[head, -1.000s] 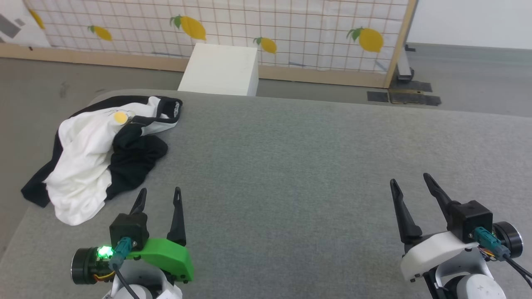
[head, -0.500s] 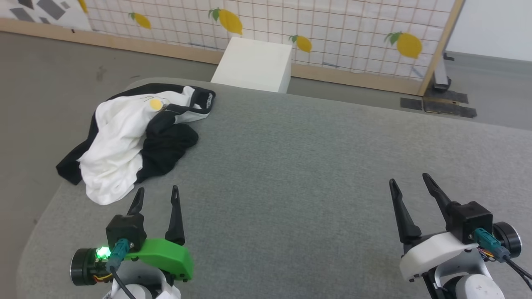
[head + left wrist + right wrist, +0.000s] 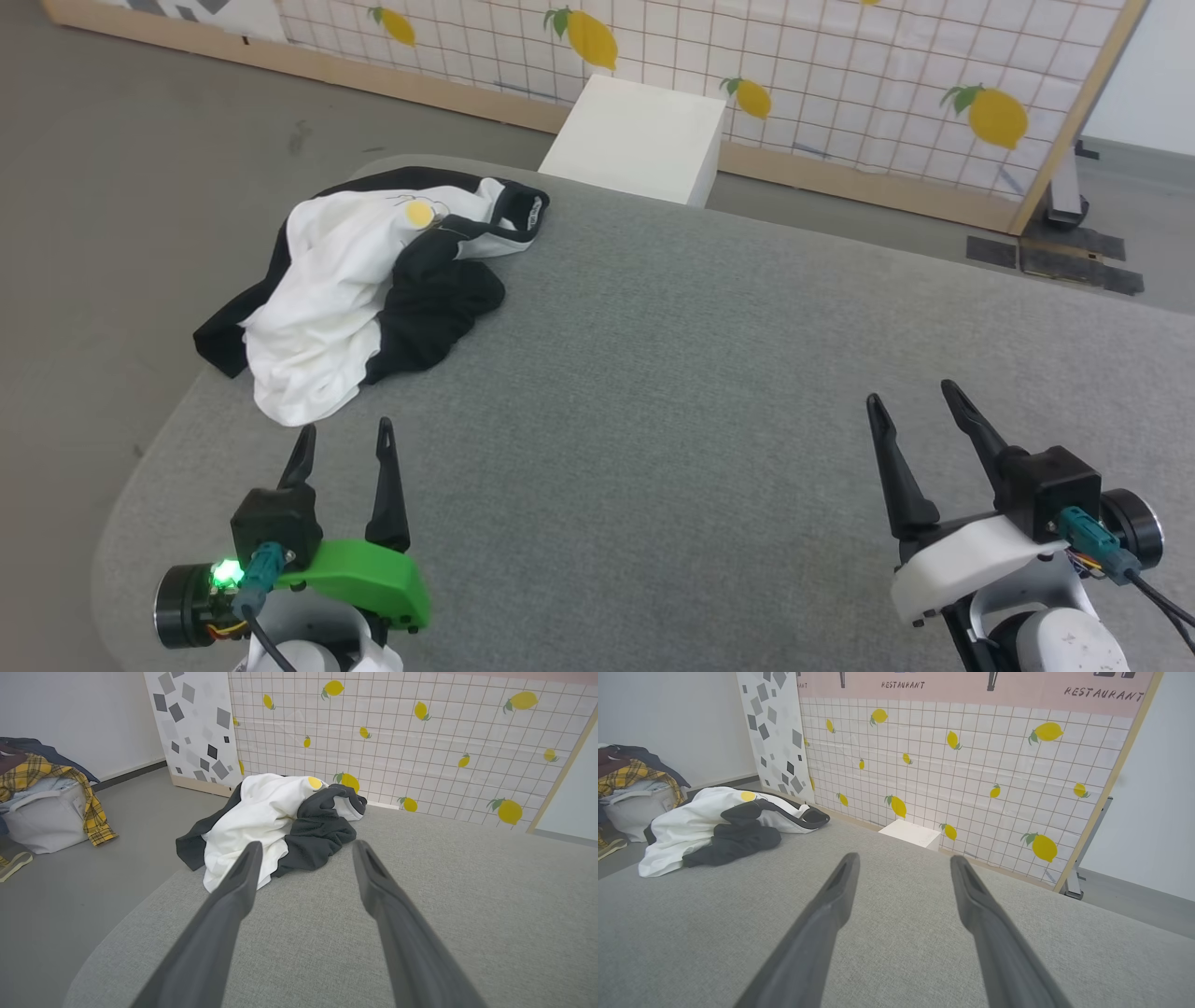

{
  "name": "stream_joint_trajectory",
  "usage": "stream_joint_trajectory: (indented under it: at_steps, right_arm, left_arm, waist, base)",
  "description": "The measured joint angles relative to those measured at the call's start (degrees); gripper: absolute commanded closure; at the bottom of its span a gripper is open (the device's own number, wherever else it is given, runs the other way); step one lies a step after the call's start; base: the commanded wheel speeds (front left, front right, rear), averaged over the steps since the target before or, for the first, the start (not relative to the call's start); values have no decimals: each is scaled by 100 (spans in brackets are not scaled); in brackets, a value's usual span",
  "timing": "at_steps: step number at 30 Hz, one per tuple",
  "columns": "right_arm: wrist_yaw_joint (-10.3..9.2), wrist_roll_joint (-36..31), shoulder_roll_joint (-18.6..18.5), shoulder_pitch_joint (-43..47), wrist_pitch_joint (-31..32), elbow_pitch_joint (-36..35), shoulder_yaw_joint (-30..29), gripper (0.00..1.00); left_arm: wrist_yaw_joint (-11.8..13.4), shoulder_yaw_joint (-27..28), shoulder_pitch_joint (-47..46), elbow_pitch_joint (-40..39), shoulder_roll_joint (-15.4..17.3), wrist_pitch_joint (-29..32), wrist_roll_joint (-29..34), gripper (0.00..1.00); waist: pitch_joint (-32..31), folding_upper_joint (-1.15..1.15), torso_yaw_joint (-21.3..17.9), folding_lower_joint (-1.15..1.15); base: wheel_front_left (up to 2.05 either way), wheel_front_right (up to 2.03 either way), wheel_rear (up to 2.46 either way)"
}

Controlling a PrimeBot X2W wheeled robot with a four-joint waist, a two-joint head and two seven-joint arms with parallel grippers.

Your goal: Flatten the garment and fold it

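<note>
The garment (image 3: 327, 299) lies crumpled by the counter's (image 3: 653, 392) far left corner, stretched along the left edge. The left hand (image 3: 345, 427), fingers wide and empty, points at its near end from just short; the right hand (image 3: 910, 392), equally wide, is well apart across the counter

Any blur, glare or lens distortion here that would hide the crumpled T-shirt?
Head view: even, soft light, no glare, garment sharp. Left wrist view: wide-angle stretch makes the left claw loom large; garment crisp. Right wrist view: same stretch on the right claw; lemon screen lettering legible, no blur.
</note>
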Motion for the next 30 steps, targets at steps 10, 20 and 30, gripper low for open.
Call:
stream_joint_trajectory:
  at_steps: [10, 20, 30]
  right_arm:
    - [0, 48, 1, -18, -55, 21, 29, 0]
    - [0, 116, 1, -25, -153, 83, 54, 0]
    - [0, 157, 2, -37, -220, 141, 97, 0]
  left_arm:
    - [82, 27, 0, 41, 46, -124, -85, 0]
    - [107, 22, 0, 99, 116, -244, -138, 0]
    - [180, 18, 1, 118, 154, -354, -287, 0]
  waist:
    - [5, 0, 259, 0]
    - [-6, 0, 535, 0]
    - [-2, 0, 836, 0]
  base:
    - [0, 0, 0]
    - [0, 0, 0]
    - [0, 0, 0]
